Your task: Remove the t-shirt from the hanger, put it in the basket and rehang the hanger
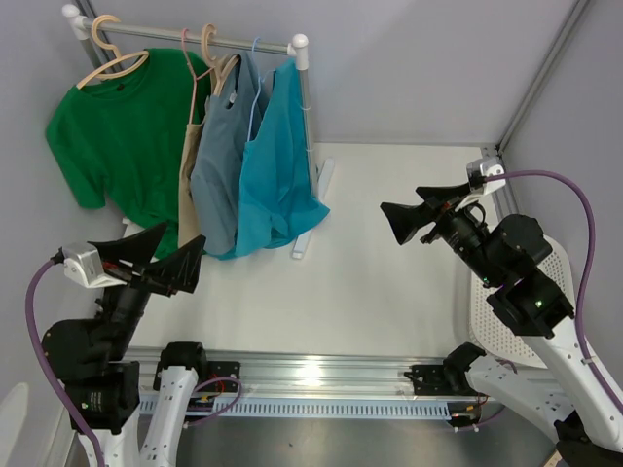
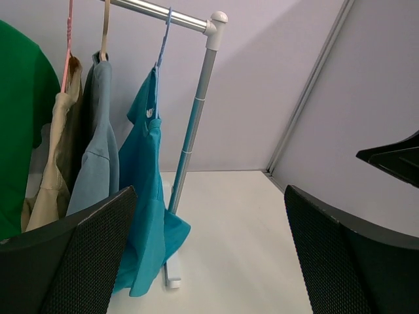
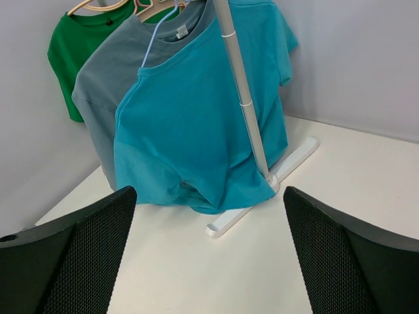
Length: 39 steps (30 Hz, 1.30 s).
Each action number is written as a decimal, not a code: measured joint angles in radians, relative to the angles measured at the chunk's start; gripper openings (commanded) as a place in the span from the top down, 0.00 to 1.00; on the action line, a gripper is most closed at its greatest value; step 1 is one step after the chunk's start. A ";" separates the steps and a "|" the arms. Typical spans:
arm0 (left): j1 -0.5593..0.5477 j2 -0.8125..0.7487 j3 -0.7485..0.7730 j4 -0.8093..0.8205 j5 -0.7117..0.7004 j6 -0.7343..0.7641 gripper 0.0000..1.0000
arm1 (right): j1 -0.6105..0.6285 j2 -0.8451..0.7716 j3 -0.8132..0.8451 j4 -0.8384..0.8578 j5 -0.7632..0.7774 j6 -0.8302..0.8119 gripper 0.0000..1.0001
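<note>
- The left tool is held high over the near left of the desk, jaws spread wide and holding nothing, aimed at the clothes rack. The right tool, just as wide and empty, hangs well apart on the right and faces the same rack.
- The teal t-shirt, probably the one to come off since it hangs outermost, is on a blue hanger at the right end of the rail. Its hem is bunched on the desk beside the rack's foot.
- The cloth looks light, soft and limp, so it should stretch and drape rather than slide. A pinch at a shoulder or at the collar, close to the hanger, seems the surest hold.
- A grey t-shirt presses against its left side, with a tan garment and a green t-shirt beyond.
- The upright post crosses the teal shirt on the right tool's side and could block a straight reach.
</note>
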 measured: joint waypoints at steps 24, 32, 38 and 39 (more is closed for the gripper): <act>-0.179 0.708 0.384 0.187 0.110 0.140 0.01 | 0.000 0.025 -0.022 -0.010 -0.001 -0.004 0.00; -0.241 1.080 0.779 0.059 -0.007 0.239 0.10 | 0.000 0.000 -0.026 -0.016 -0.001 -0.003 0.01; -0.290 1.294 0.953 -0.064 -0.163 0.277 0.11 | 0.000 -0.005 -0.027 -0.034 -0.001 -0.003 0.00; -0.294 1.322 0.982 -0.076 -0.185 0.281 0.11 | 0.000 -0.006 -0.028 -0.038 -0.001 -0.003 0.01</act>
